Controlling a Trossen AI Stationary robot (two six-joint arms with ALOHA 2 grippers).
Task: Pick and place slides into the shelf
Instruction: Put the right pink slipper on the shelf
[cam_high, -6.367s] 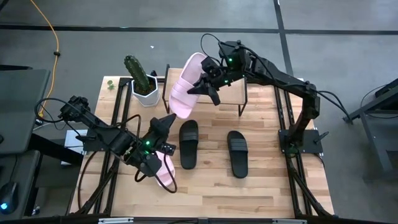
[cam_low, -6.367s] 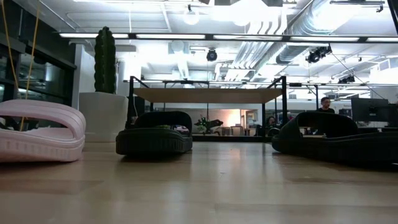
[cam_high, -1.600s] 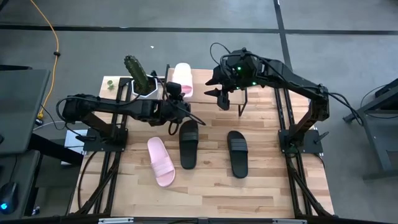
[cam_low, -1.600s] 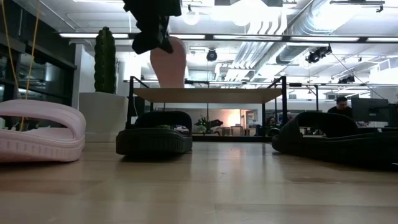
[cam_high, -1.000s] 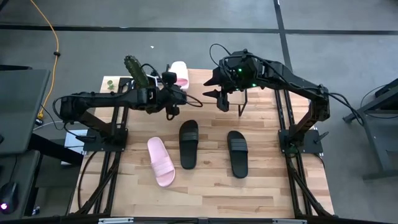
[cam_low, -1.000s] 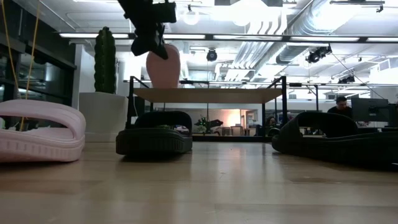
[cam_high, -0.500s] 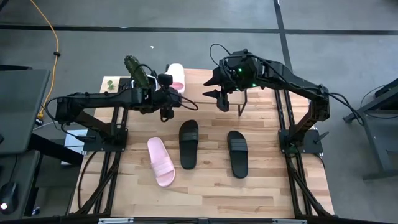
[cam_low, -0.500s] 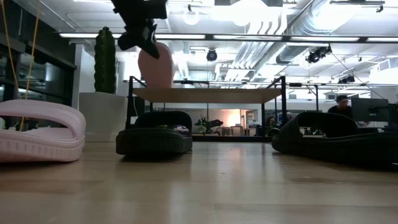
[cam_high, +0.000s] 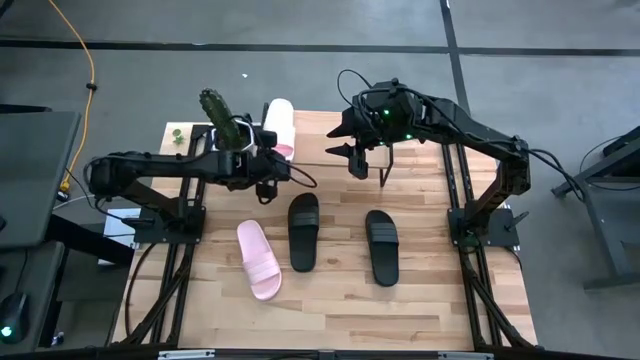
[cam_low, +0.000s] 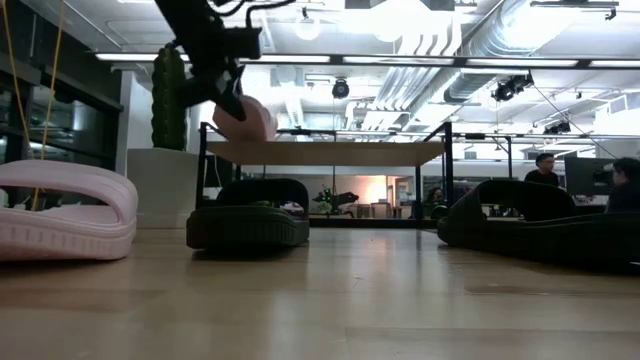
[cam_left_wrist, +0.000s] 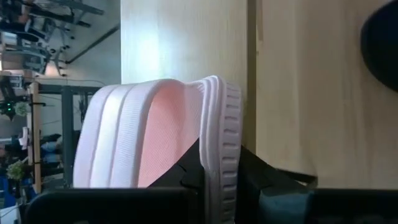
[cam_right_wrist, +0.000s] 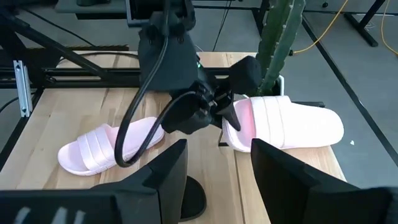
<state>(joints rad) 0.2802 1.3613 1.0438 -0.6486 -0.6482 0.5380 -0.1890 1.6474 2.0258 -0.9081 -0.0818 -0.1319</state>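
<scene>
One pale pink slide (cam_high: 279, 124) lies on the left end of the shelf's wooden top board (cam_low: 330, 152), its far end reaching past the table's far edge. My left gripper (cam_high: 268, 160) is shut on its near end. A second pink slide (cam_high: 260, 260) and two black slides (cam_high: 303, 230) (cam_high: 381, 246) lie flat on the table in front of the shelf. My right gripper (cam_high: 355, 157) hangs open above the shelf's right half, holding nothing. My left gripper pinches the pink slide's sole at its near end (cam_left_wrist: 219, 163) between the two fingers, one finger on the footbed side and one on the underside. The fingers come from the table's near left, slanting down. The slide's sole lies on the shelf's top board (cam_low: 262, 146).
A cactus in a white pot (cam_high: 228, 128) stands close to the left of the shelf and the held slide. The shelf's thin black legs (cam_low: 201, 175) stand just behind one black slide (cam_low: 248, 214). People show in the room behind.
My left gripper has gone down and toward the table's far edge with the pink slide. The slide has gone from my right gripper's hold in the air to lying along the shelf's top board. The shelf itself has shifted a little to the left.
</scene>
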